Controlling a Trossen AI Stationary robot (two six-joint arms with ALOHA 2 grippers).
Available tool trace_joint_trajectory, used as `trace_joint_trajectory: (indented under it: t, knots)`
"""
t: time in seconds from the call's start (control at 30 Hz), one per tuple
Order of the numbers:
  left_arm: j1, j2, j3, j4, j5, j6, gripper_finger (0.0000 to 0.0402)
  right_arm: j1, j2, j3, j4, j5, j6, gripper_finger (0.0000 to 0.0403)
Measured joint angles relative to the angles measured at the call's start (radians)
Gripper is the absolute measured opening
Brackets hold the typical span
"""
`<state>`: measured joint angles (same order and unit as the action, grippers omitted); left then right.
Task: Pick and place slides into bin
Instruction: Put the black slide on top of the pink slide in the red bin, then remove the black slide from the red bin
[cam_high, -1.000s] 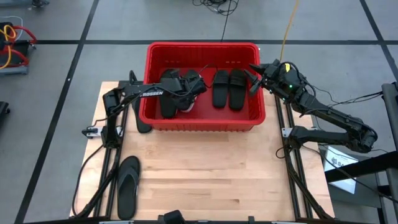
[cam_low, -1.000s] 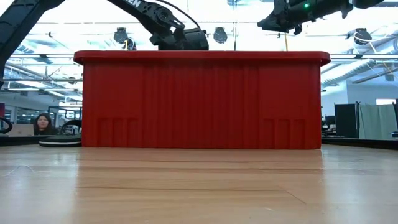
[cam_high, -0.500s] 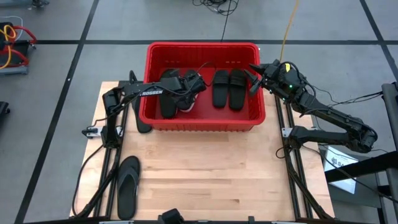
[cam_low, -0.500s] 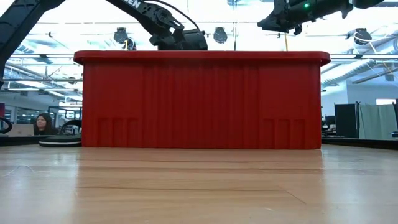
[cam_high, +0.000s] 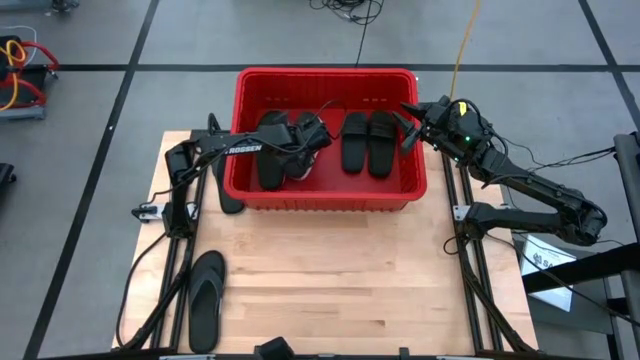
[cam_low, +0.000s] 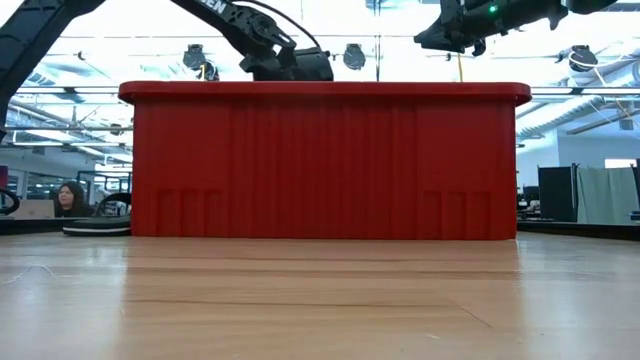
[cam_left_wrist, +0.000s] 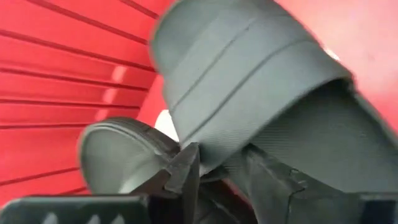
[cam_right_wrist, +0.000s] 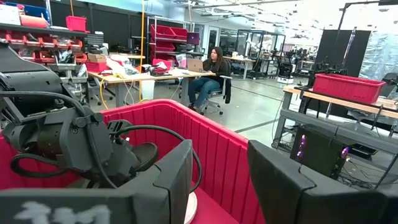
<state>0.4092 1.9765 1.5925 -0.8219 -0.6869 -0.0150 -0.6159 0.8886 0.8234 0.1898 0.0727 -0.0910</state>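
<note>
A wooden surface (cam_high: 330, 270) carries a large red bin (cam_high: 327, 196) at its far edge, both arms reaching over the rim. From above, the bin holds a neat pair of black slides (cam_high: 367, 141) on its right half and a heap of black slides (cam_high: 277, 150) over a pale one (cam_high: 303, 170) on its left. The table-level view shows only the bin's solid front wall (cam_low: 325, 165), a dark sandal just left of it, the arms above the rim and a seated person (cam_low: 69, 199) in the room behind. One black flip-flop (cam_high: 205, 297) lies on the surface near the front left corner; another dark sandal (cam_high: 230, 188) lies just outside the bin's left wall. The left tool (cam_high: 312, 133) hovers over the heap; its wrist camera shows its fingers (cam_left_wrist: 186, 171) parted around the edge of a black slide (cam_left_wrist: 249, 81). Whether they grip it cannot be told. The right tool (cam_high: 408, 125) hangs open and empty above the bin's right rim.
</note>
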Motion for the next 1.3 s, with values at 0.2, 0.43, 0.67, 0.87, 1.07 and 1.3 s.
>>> trace_joint_trajectory:
  t: [0.2,0.43,0.67,0.87,1.07,1.3]
  knots:
    - [-0.007,-0.033,0.000,-0.029,0.107,-0.022,0.0136,0.001,0.000,0.000,0.000,0.000,0.000,0.0144]
    - [-0.010,-0.068,-0.001,-0.066,0.121,-0.034,0.0136,0.001,0.000,0.000,0.006,0.000,0.000,0.0144]
    - [-0.012,-0.132,0.000,-0.069,0.123,-0.041,0.0136,0.001,0.000,0.000,0.006,0.000,0.000,0.0144]
    - [-0.012,-0.211,-0.001,-0.066,0.130,-0.049,0.0136,0.001,0.000,0.000,0.001,0.000,0.000,0.0144]
    - [-0.016,-0.324,0.000,-0.102,0.138,-0.122,0.0136,0.002,0.000,0.000,-0.004,0.000,0.001,0.0144]
    - [-0.036,-0.451,0.001,-0.196,0.172,-0.279,0.0136,0.003,0.000,0.000,-0.010,-0.034,-0.002,0.0144]
